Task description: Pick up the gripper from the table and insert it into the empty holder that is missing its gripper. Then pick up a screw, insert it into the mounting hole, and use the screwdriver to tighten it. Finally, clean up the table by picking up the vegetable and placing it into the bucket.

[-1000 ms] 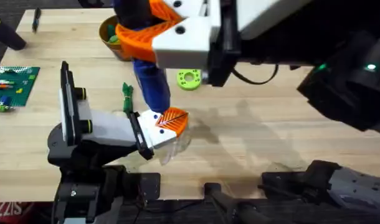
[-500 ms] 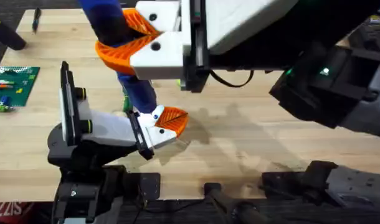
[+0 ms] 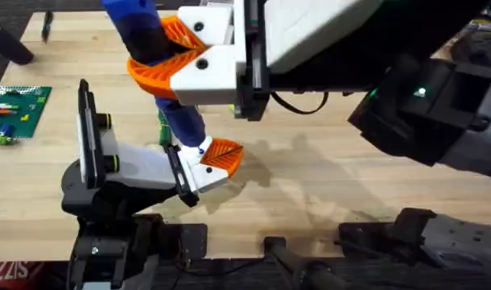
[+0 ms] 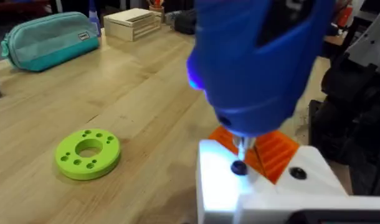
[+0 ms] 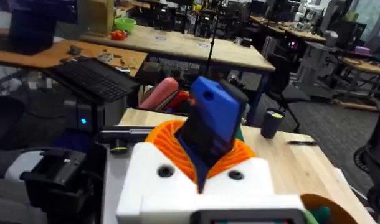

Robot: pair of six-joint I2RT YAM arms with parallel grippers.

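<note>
**Screw being driven; cleanup still to come**

The orange gripper already sits in the white holder, so the first step looks done. The screw stands in the holder's mounting hole just beside that orange piece, with the bit of the blue screwdriver resting on its head. The tightening step appears to be under way, though whether the screw is fully seated cannot be told.

The right gripper hangs above the holder, its orange pads clamped on the screwdriver's body. The left gripper's jaws are the white holder with its orange tips, closed together.

Cleanup is judged not yet done: a dark-green vegetable lies on the table just behind the holder, largely hidden by the screwdriver. The bucket's orange edge with its yellow rim peeks in beyond the holder, at the corner of the right wrist view.

The table is light wood with visible grain. A lime-green ring disc lies near the holder; a teal pouch and a small wooden box sit well beyond it. A green brick plate lies at the table edge left of the holder. Beyond the table, the room holds desks, a keyboard and chairs.
</note>
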